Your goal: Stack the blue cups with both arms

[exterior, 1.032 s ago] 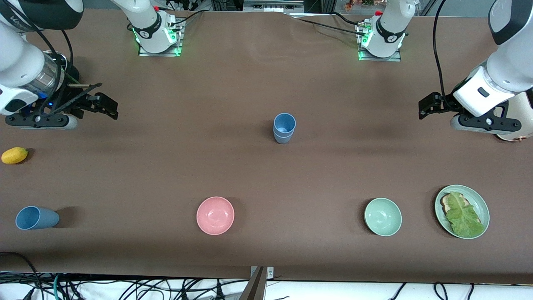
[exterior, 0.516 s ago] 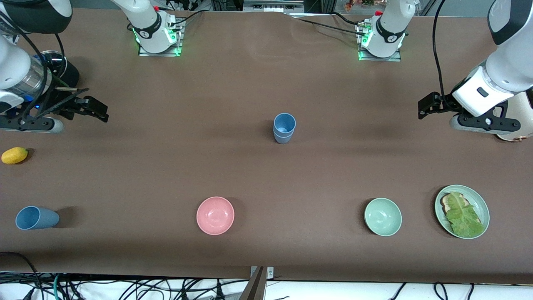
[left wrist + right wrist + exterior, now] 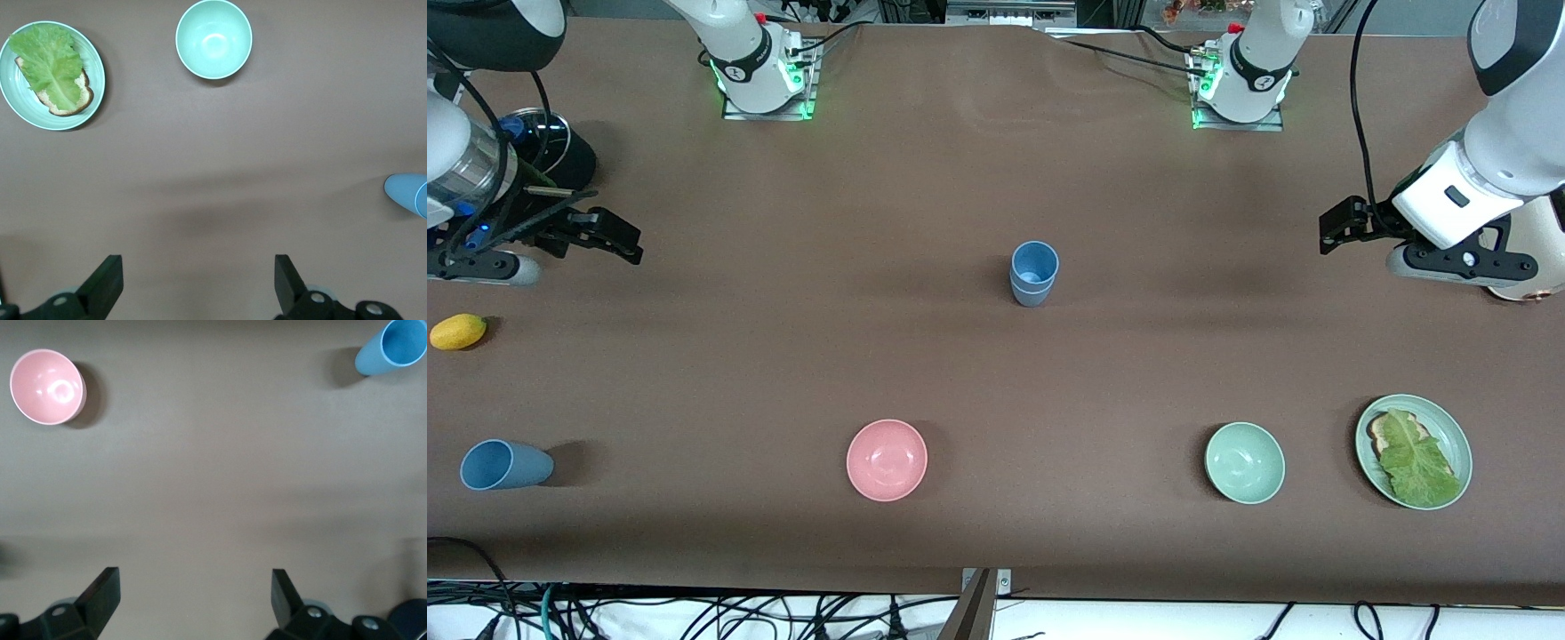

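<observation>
From the front camera I've got two blue cups nested (image 3: 1034, 273) upright mid-table, the sky blue one sitting inside the greyer one. A third blue cup (image 3: 503, 465) stands alone near the right arm's end of the table, close to the front camera. The pink bowl (image 3: 887, 460) and pale-green bowl (image 3: 1245, 462) both look empty. The green plate (image 3: 1456, 436) carries a slice of toast (image 3: 1383, 429) with a lettuce leaf (image 3: 1418, 462) on top. A yellow lemon-like fruit (image 3: 458, 331) lies toward the right arm's end. The right gripper (image 3: 609, 233) hangs over bare table at its end, holding nothing. The left gripper (image 3: 1343, 224) does the same at its own end.

Left wrist cam: fingers (image 3: 103, 285) spread wide with nothing between them, bare brown table underneath. I see the pale-green bowl (image 3: 213, 39), the plate (image 3: 95, 87) with toast and lettuce (image 3: 52, 60), and an edge of the nested cups (image 3: 408, 193).

Right wrist cam: fingers (image 3: 100, 595) also spread apart, empty. The pink bowl (image 3: 47, 387) has nothing in it, and neither does the lone blue cup (image 3: 393, 347).
</observation>
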`<state>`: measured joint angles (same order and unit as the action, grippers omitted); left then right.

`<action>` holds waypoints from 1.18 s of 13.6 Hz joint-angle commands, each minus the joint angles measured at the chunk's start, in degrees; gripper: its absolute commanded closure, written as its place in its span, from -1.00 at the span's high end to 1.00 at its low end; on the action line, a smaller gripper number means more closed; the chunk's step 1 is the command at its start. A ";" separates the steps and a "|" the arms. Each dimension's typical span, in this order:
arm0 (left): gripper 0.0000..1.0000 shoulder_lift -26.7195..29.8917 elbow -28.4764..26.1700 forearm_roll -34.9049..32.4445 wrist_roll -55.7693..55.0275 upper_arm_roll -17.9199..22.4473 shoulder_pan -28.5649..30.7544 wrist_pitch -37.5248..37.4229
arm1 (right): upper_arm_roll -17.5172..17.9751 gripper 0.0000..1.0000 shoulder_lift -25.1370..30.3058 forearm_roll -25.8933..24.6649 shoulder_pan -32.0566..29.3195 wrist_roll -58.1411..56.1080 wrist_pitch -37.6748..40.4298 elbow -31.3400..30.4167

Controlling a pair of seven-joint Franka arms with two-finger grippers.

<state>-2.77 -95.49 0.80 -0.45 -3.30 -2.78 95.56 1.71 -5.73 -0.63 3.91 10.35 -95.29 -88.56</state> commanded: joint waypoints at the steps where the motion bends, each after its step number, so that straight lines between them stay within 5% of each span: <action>1: 1.00 -0.48 1.36 0.78 -0.16 -0.13 0.06 -0.90 | 0.31 1.00 -0.69 -2.17 -0.31 0.20 0.63 2.34; 16: 1.00 -0.66 2.15 0.78 -0.25 -0.13 -0.38 -0.99 | 0.75 1.00 -0.34 -2.80 0.39 2.84 0.10 3.66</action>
<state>-2.77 -94.92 0.80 -0.45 -3.36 -3.17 95.56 2.28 -5.72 -2.78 4.20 12.14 -95.63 -86.12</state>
